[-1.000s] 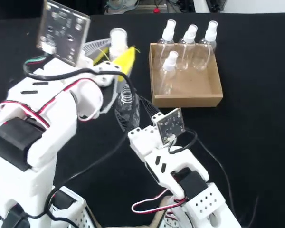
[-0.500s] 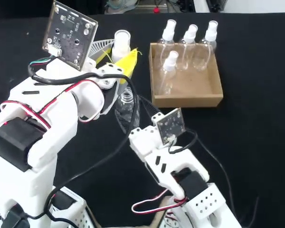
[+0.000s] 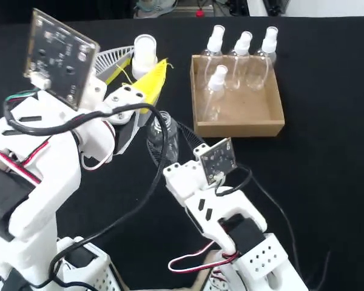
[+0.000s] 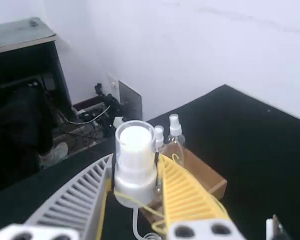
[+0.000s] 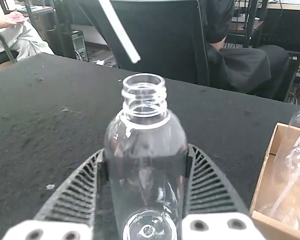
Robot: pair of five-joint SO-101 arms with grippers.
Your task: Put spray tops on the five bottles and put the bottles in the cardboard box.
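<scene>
- Black table [image 3: 327, 121], with a dark chair [image 5: 155, 45] in the room behind
- Left gripper [image 4: 135, 172]: fingers clamped on the top [image 4: 135, 150], which is held upright with its tube [image 5: 119, 30] hanging below
- Right gripper [image 5: 146, 165]: fingers clamped round the belly of the open bottle [image 5: 145, 125], which is upright and just beside the box [image 3: 236, 128]
- The top sits above the neck and off to one side, and the tube's end is not yet in the mouth
- To do this well, I judge: bring the tube tip over the mouth first, then lower straight with the bottle plumb, then seat the collar
- The tube slants, so it may catch on the rim
- Four capped bottles [image 3: 241, 54] stand in the box: three along the far wall, one in front of them, with the near right part free
- A cable [image 3: 147, 193] loops close by the bottle and could snag
</scene>
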